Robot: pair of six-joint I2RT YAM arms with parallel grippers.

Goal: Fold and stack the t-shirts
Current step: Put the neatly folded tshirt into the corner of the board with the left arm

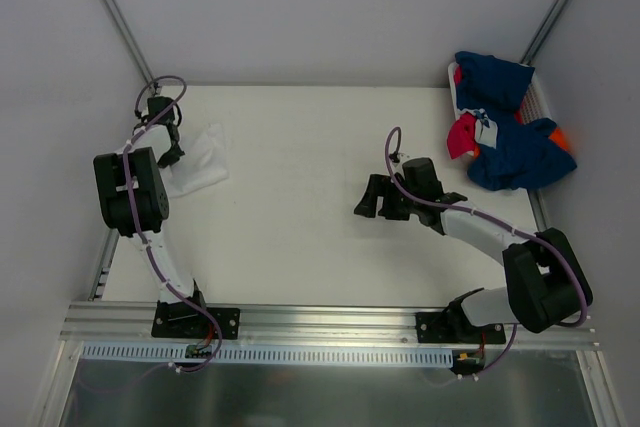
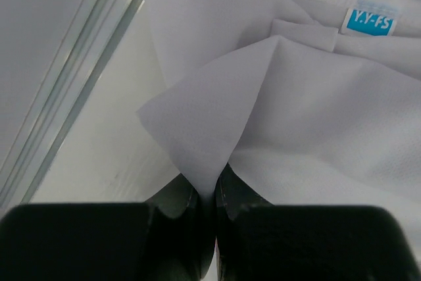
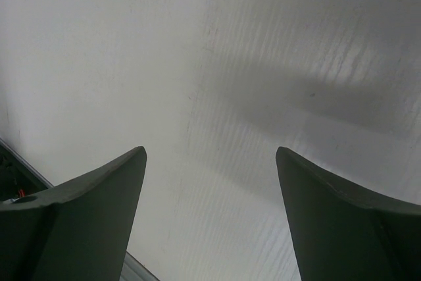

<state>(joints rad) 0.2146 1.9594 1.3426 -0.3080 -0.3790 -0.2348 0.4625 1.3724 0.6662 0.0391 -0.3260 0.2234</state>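
I am clamping the left gripper (image 2: 214,187) on a fold of the white t-shirt (image 1: 205,157), far left: limp, light, best taken at corners. Right gripper (image 3: 210,185) is gaping empty; coloured t-shirts (image 1: 512,142) far right.

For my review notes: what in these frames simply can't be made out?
- White t-shirt: top view, left arm covers one side; left wrist view crops it at top and right.
- Coloured t-shirts: top view, overlapping, count unclear; absent from wrist views.
- White bin beneath them: mostly covered.
- Left end effector: how much cloth it pinches, hidden between fingers.
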